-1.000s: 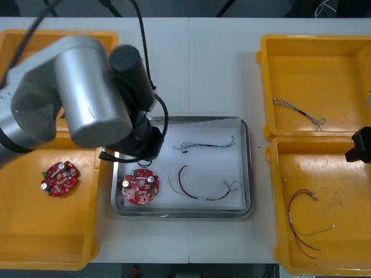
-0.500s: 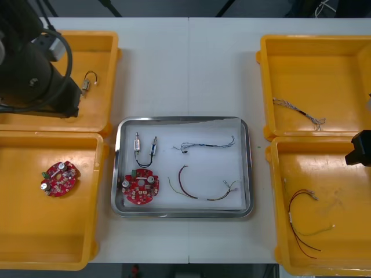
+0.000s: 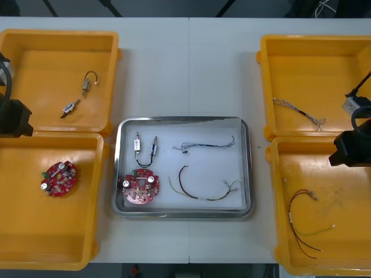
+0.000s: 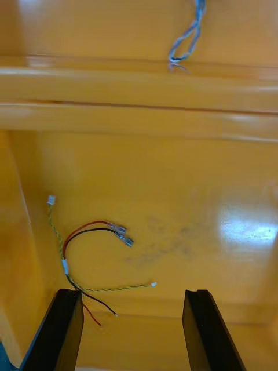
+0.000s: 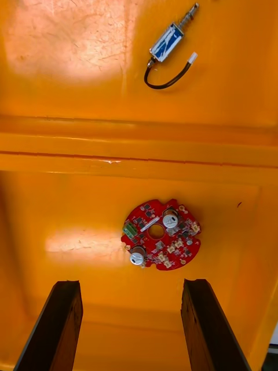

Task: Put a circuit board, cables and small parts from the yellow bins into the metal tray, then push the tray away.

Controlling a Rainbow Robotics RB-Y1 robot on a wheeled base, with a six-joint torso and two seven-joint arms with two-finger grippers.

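On light table [image 3: 191, 63], tray [image 3: 248, 168] between bins [image 3: 58, 243], left gripper [image 5: 130, 284], right gripper [image 4: 132, 293] flanking

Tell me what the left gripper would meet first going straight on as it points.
Likely the rim between the two left yellow bins, ahead between the left gripper's open jaws; depth unclear.

Left pincer [image 5: 130, 284], right pincer [image 4: 133, 294]: flat matte-black fingers [image 5: 63, 324], squared tips. Black boxy wrist housing [image 3: 351, 149], grey connector [image 3: 350, 104] at right frame edge.
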